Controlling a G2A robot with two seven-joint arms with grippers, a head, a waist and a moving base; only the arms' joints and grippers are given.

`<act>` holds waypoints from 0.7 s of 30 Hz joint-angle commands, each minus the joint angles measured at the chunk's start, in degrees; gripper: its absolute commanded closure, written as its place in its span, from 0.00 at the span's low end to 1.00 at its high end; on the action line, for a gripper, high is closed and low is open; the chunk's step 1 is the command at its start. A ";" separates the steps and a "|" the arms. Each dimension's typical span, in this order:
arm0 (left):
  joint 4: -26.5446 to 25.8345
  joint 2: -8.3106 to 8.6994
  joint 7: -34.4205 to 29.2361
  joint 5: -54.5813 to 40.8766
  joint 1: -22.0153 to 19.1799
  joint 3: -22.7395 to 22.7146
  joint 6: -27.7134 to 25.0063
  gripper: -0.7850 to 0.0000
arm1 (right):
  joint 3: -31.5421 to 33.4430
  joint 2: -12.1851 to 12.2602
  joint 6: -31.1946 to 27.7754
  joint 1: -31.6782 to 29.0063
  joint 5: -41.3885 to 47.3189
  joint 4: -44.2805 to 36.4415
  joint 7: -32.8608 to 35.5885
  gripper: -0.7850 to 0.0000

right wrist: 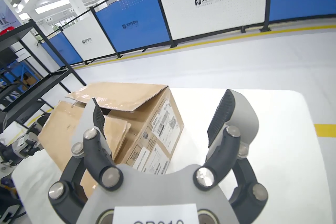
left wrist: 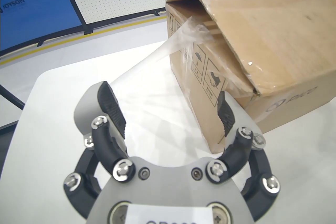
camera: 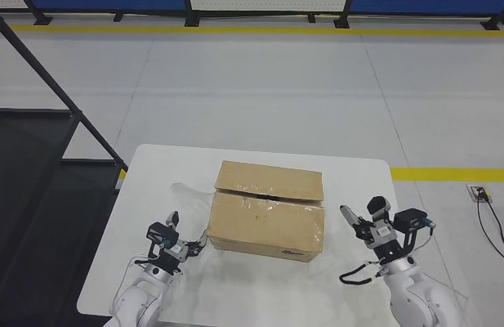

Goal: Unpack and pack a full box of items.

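Cardboard box [camera: 268, 214] mid-table [camera: 174, 176]; my left gripper [left wrist: 162, 96] and right gripper [right wrist: 161, 101] both spread wide, holding nothing.
The flaps [right wrist: 118, 96] lie loosely down and hide the contents from me. The left gripper sits at the box's 9 o'clock, one finger [left wrist: 225, 112] just beside the near corner, close to where torn clear tape [left wrist: 183, 36] hangs; contact I cannot judge. The right gripper stands apart at 3 o'clock.

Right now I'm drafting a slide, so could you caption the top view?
Two open hands, left hand and right hand, flank a partly opened cardboard box on a white table.
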 commanded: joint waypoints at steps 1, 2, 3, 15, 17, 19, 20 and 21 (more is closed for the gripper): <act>-0.17 0.00 0.21 -0.06 0.23 0.03 -0.07 0.00 | 0.51 0.03 2.41 0.68 1.57 -0.39 3.53 0.00; -0.26 0.01 0.28 -0.02 0.35 0.08 -0.17 0.00 | 0.51 0.03 2.41 0.68 1.57 -0.39 3.53 0.00; -0.32 0.01 0.33 0.03 0.46 0.09 -0.16 0.00 | 0.51 0.03 2.41 0.68 1.57 -0.39 3.53 0.00; -0.80 -0.04 0.28 -0.17 0.66 0.68 -0.66 0.00 | -0.10 0.12 -0.80 2.58 12.95 1.36 12.79 0.00; -0.99 -0.07 0.28 -0.27 0.69 0.81 -0.63 0.00 | 0.07 0.28 -1.62 3.80 17.01 2.25 17.10 0.00; -1.02 -0.08 0.34 -0.33 0.73 0.87 -0.64 0.00 | 0.09 0.44 -1.59 5.25 19.85 3.23 20.88 0.00; -0.98 -0.07 0.36 -0.32 0.74 0.86 -0.63 0.00 | -0.19 0.51 -1.89 5.95 21.35 3.77 22.99 0.00; -0.87 -0.06 0.39 -0.33 0.76 0.79 -0.67 0.00 | -0.34 0.56 -2.28 6.69 23.58 4.48 25.00 0.00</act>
